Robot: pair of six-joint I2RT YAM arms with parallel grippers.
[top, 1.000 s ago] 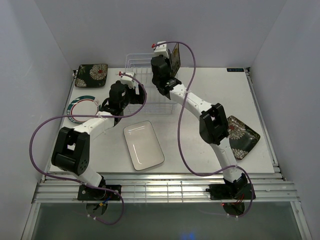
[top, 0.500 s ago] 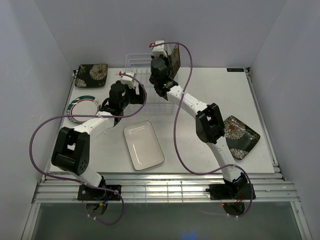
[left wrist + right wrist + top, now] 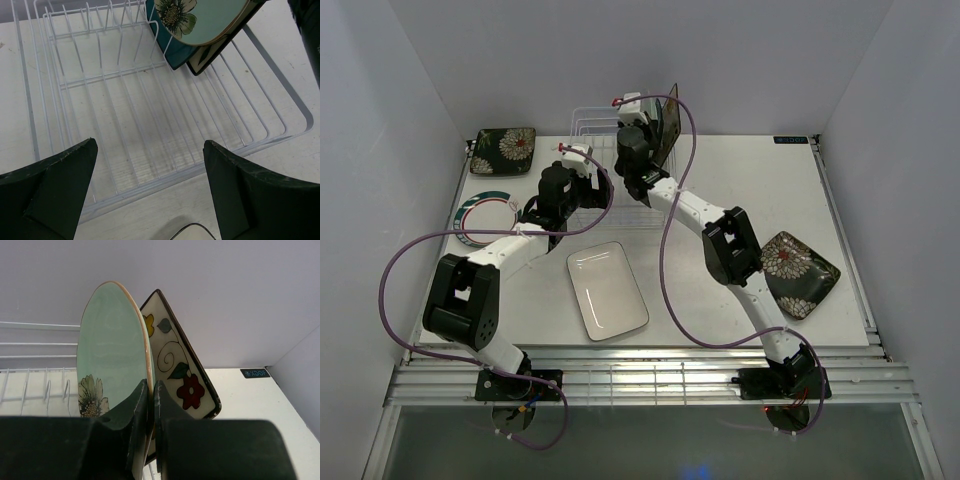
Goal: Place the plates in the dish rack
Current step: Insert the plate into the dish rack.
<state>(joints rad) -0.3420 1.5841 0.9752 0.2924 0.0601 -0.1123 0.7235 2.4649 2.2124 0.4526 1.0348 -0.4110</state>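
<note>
The plates were spread across the table (image 3: 760, 190) and the dish rack (image 3: 125, 100). At the far left, in the back corner, a dark floral plate (image 3: 505, 150) lay flat. Just in front of it lay the round green-rimmed plate (image 3: 485, 215), partly hidden by the left arm and its cable.

The left gripper (image 3: 149, 150) hovered over the near side of the rack. Its fingers were spread wide, with only the wire floor showing between them. In front of the rack, near the middle of the table, the white rectangular plate (image 3: 608, 290) lay flat, apart from the others.

The rack stood at the back of the table. At its right end the teal plate (image 3: 170, 52) and the cream floral plate (image 3: 182, 375) with its dark rim stood on edge, leaning. The round mint-green plate (image 3: 112, 350), painted with a flower, was upright to the left of them, next to the teal one. The right gripper (image 3: 150, 390) had its fingers pinched shut on that plate's rim. Whether the plate's lower edge rested on the wires could not be told.

At the far right a second dark floral plate (image 3: 805, 270) lay flat, partly covered by the right arm.
</note>
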